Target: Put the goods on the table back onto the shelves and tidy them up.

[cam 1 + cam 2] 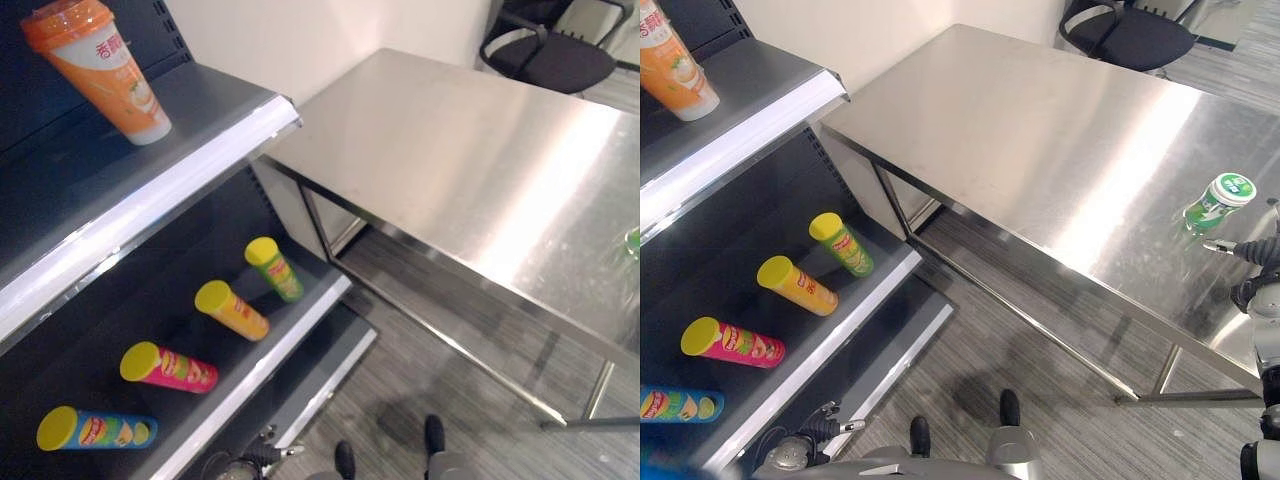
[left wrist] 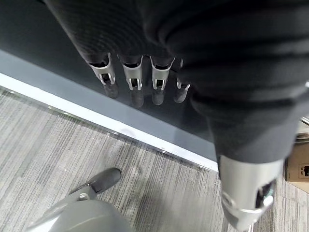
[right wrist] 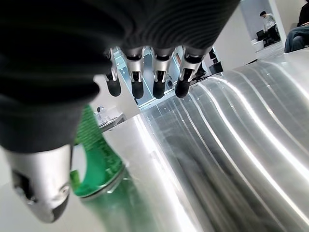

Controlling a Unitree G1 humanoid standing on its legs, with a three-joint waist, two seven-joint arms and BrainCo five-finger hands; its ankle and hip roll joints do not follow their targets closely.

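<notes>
A green bottle with a white cap [image 1: 1218, 203] stands upright near the right end of the steel table [image 1: 1040, 130]. My right hand [image 1: 1256, 262] hovers just in front of it, open; in the right wrist view its fingers [image 3: 159, 82] reach out straight while the bottle [image 3: 94, 159] stands beside the thumb, ungripped. My left hand [image 1: 800, 445] hangs low by the foot of the shelf, fingers [image 2: 135, 77] straight and holding nothing. Upright on the upper shelf [image 1: 200, 150] is an orange cup [image 1: 100, 70].
On the lower shelf [image 1: 290, 330] stand a green [image 1: 275, 268], a yellow [image 1: 232, 310], a pink [image 1: 170, 367] and a blue tube [image 1: 97, 430]. A black office chair [image 1: 550, 50] stands behind the table. A grey floor [image 1: 450, 400] runs between shelf and table legs.
</notes>
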